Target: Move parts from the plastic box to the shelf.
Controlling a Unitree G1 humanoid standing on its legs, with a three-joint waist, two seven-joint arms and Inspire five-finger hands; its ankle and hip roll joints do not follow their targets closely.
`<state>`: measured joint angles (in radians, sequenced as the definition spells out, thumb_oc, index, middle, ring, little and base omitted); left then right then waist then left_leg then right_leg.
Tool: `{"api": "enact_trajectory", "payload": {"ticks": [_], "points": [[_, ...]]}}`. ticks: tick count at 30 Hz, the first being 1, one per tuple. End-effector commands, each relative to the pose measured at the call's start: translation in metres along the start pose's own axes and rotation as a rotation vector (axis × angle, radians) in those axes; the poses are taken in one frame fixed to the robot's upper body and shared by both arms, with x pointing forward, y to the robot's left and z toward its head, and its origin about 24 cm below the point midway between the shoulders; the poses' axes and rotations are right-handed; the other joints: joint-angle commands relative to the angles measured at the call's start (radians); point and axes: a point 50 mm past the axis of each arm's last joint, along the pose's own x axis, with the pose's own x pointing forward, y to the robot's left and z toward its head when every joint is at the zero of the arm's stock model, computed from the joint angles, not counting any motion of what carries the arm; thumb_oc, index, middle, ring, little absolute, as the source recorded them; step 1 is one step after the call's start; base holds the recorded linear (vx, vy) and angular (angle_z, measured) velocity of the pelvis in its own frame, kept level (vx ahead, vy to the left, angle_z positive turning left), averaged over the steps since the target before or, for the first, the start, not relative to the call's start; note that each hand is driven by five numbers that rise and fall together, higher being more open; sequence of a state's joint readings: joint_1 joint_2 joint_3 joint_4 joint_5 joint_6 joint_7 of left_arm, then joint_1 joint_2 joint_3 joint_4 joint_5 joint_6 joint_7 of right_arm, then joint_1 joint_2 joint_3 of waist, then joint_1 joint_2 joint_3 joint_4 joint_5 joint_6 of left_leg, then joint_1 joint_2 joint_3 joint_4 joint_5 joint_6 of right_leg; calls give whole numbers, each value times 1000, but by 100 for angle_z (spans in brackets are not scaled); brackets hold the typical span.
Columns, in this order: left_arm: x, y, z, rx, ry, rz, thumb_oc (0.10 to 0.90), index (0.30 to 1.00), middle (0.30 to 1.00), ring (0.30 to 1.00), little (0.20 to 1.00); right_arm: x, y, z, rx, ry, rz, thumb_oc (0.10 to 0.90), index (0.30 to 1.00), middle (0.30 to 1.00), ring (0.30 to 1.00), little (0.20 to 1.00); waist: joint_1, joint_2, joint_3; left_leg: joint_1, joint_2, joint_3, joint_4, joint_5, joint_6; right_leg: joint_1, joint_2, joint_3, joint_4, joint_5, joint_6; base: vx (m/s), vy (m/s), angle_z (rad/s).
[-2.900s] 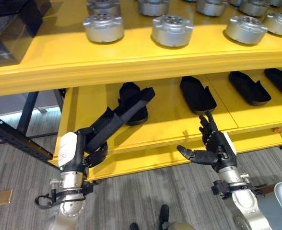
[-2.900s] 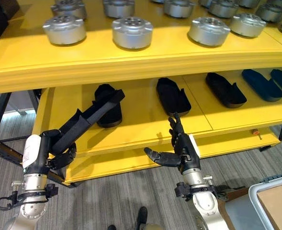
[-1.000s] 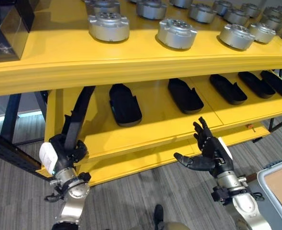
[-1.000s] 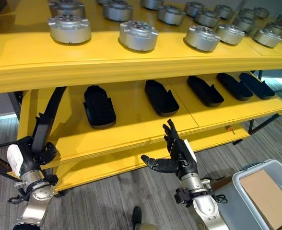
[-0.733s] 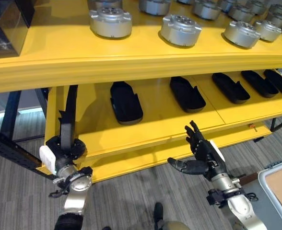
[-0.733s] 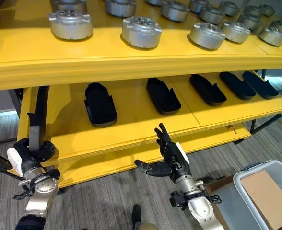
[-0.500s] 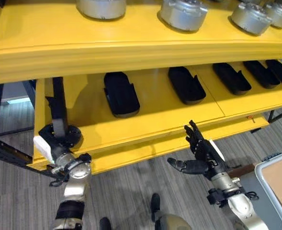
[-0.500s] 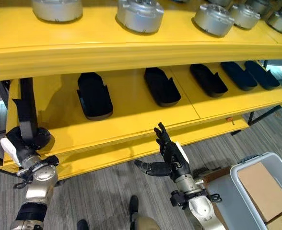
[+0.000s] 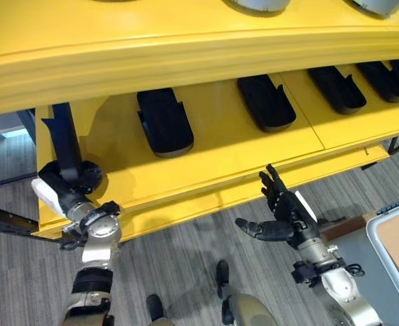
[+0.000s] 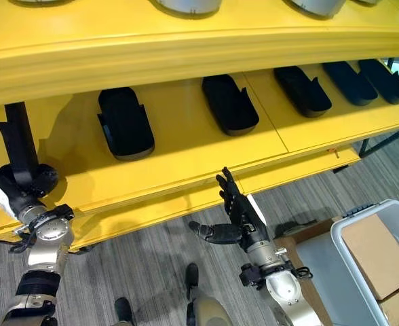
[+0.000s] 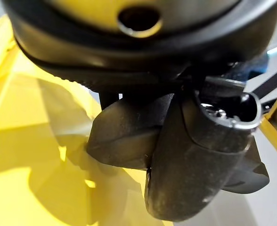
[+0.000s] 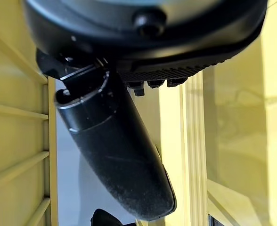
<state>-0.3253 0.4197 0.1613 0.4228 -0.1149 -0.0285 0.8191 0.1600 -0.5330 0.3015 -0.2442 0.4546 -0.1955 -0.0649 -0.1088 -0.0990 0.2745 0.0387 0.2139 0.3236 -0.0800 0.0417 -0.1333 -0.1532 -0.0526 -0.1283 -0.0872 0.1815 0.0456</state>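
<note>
Grey plank flooring (image 9: 186, 258) runs under a yellow shelf unit (image 9: 206, 159), whose lower shelf carries a row of black moulded parts lying flat. Nearest the unit's left end lies one black part (image 9: 163, 122), with a second (image 9: 267, 102) beside it toward the middle and more (image 10: 302, 89) further along to the right.

At the left end of the lower shelf, the left robot hand (image 9: 69, 185) is curled round a long black part (image 9: 65, 144) that points forward into the shelf, its far end going under the upper shelf. In the left wrist view the thumb (image 11: 195, 155) and a finger wrap the dark piece against the yellow shelf surface.

Out in front of the shelf's lower edge, near its middle, the right robot hand (image 10: 237, 216) hangs above the floor with fingers straight and spread and thumb held out to the side, holding nothing.

A grey plastic box (image 10: 352, 272) sits on the floor to the right of that hand, with a brown cardboard carton (image 10: 376, 255) inside it.
</note>
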Motion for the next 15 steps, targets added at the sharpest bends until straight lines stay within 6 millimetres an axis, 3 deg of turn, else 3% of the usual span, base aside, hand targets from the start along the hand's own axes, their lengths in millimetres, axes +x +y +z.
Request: {"api": "enact_trajectory", "payload": {"ticks": [1,7,11,15], "points": [[33,25,9,53,-31,124,400,300,300,300,300,9,8,58,28,-301,66,900,1000,1000,1000,1000,-7,-37,-9,34,29,7,-7,33,-10,98,-74,-1,14,-101,86,0,0,0],[48,48,-7,204,15,180,400,300,300,300,300,7,7,58,31,-296,85,900,1000,1000,1000,1000,-5,-20,-9,39,24,6,-7,31,-11,105,-79,-7,15,-105,87,0,0,0],[50,53,-13,232,36,184,400,300,300,300,300,6,7,58,37,-292,89,900,1000,1000,1000,1000,-4,-13,-11,43,23,5,-7,29,-11,111,-81,-10,14,-106,87,0,0,0],[53,68,-32,280,121,208,400,300,300,300,300,6,7,56,42,-285,94,900,1000,1000,1000,1000,-2,-2,-17,51,21,3,-7,26,-12,119,-82,-13,13,-110,87,4,-1,-1]]}}
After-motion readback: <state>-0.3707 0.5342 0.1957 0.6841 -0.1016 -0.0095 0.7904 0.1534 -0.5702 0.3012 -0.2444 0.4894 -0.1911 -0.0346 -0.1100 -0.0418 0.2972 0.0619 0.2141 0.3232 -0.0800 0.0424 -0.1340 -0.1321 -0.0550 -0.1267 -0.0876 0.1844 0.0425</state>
